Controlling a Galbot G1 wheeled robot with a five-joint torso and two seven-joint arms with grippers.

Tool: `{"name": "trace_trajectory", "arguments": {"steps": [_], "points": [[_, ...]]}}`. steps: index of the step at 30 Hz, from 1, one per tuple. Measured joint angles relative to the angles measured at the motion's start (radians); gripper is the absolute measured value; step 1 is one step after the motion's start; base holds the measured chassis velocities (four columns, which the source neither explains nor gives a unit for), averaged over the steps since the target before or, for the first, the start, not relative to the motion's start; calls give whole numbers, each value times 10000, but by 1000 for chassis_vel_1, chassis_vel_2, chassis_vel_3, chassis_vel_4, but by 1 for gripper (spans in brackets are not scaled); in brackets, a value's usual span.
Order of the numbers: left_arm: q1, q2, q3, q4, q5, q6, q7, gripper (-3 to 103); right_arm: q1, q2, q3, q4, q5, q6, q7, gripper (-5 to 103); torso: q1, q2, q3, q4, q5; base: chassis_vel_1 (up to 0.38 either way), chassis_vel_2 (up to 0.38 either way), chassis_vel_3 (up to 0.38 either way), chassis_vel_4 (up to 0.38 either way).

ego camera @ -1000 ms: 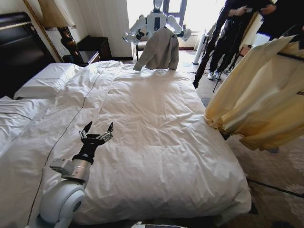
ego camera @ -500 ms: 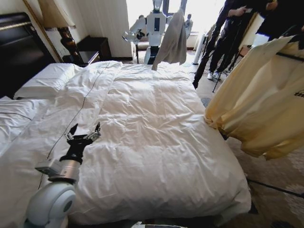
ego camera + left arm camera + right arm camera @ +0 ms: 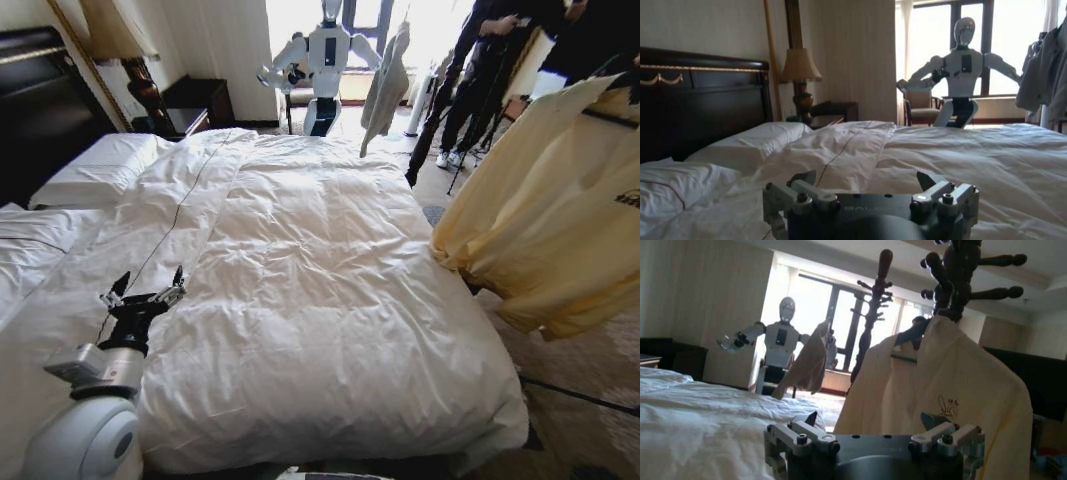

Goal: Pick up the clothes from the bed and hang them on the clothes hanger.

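Presently, left gripper (image 3: 141,296) hovers low over near-left part of wide bed with puffy white quilted duvet (image 3: 330,290), fingers spread, grasping nothing. Right gripper (image 3: 870,426) likewise spread and unloaded, facing pale-yellow long-sleeved garment (image 3: 953,390). Garment hangs on thin black hanger (image 3: 907,335) from dark wooden coat stand (image 3: 957,270), beside bed's right edge. White humanoid robot (image 3: 322,60) stands beyond far end of bed beside hanging grey garment (image 3: 388,80).

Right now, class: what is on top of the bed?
On the bed lie a white duvet and pillows; the open left gripper hovers over it. What the duvet covers is hidden.
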Motion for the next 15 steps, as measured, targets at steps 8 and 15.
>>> {"name": "trace_trajectory", "arguments": {"steps": [8,15], "points": [[334,-602,758,0,570,-605,205,100,907,-1213,-3980,-605,-3157,1208,-125,100,2,-2,2,-2,-1,0,0,0,0],[386,-936,1340,0,750,-784,371,100,1477,-1456,-5838,-889,-4091,1314,-958,100,2,-2,2,0,-1,0,0,0,0]]}}
